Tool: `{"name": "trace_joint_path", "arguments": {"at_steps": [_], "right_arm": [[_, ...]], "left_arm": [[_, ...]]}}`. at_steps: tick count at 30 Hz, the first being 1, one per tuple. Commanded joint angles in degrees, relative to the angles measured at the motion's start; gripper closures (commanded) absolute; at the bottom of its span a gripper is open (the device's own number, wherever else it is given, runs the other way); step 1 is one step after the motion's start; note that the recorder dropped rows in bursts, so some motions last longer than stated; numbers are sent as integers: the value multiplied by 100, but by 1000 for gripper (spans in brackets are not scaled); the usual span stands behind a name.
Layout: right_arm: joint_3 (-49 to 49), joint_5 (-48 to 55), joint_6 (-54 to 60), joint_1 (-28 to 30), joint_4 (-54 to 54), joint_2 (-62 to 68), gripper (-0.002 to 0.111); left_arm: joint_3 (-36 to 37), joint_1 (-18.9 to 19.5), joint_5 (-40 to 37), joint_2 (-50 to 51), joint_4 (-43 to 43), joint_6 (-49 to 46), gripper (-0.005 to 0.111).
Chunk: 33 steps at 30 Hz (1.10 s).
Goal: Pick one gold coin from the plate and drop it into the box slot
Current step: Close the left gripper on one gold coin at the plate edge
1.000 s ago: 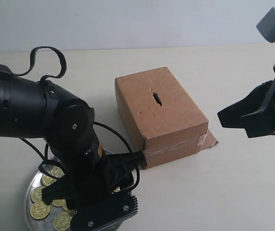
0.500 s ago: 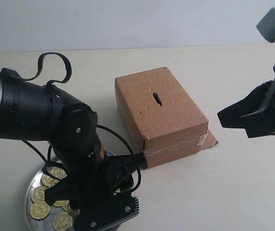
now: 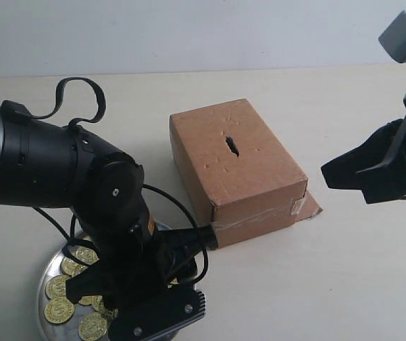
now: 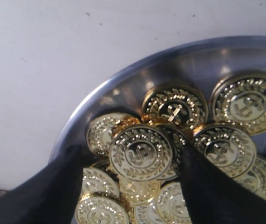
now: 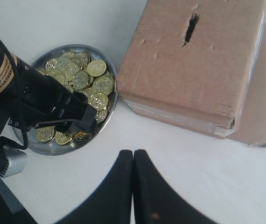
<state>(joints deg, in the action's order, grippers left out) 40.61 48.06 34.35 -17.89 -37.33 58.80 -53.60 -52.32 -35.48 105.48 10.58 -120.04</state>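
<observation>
pale tabletop [image 3: 345, 284]; my left gripper [image 4: 133, 161] stands open astride one gold coin [image 4: 141, 153] on the plate [image 4: 123, 84]: thin, slick, so i'd pinch its rim. right gripper [image 5: 133, 182] closed, empty.

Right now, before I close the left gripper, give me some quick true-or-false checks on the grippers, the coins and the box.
1. The left gripper is open, with one coin between its fingers. True.
2. The other gripper holds a coin. False: the right gripper is shut on nothing, off to the side of the box.
3. A coin is stuck in the box's opening. False: the slot shows only a dark gap.
4. The plate holds many coins. True.
5. The box sits on the plate. False: it sits on the table, beside the plate.
</observation>
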Motion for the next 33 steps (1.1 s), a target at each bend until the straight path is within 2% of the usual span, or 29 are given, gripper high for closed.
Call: {"name": "trace_joint_path", "arguments": {"at_steps": [1, 19, 26, 33], "right_arm": [[-14, -6, 43, -8, -2, -30, 108], [-14, -6, 43, -8, -2, -30, 108], [-14, -6, 43, -8, -2, -30, 108], [-14, -6, 43, -8, -2, -30, 108]], "left_arm": [[28, -37, 24, 5, 25, 4, 48], [28, -37, 81, 139, 25, -5, 48], [28, -37, 81, 139, 15, -5, 65], [28, -37, 81, 139, 15, -5, 57]]}}
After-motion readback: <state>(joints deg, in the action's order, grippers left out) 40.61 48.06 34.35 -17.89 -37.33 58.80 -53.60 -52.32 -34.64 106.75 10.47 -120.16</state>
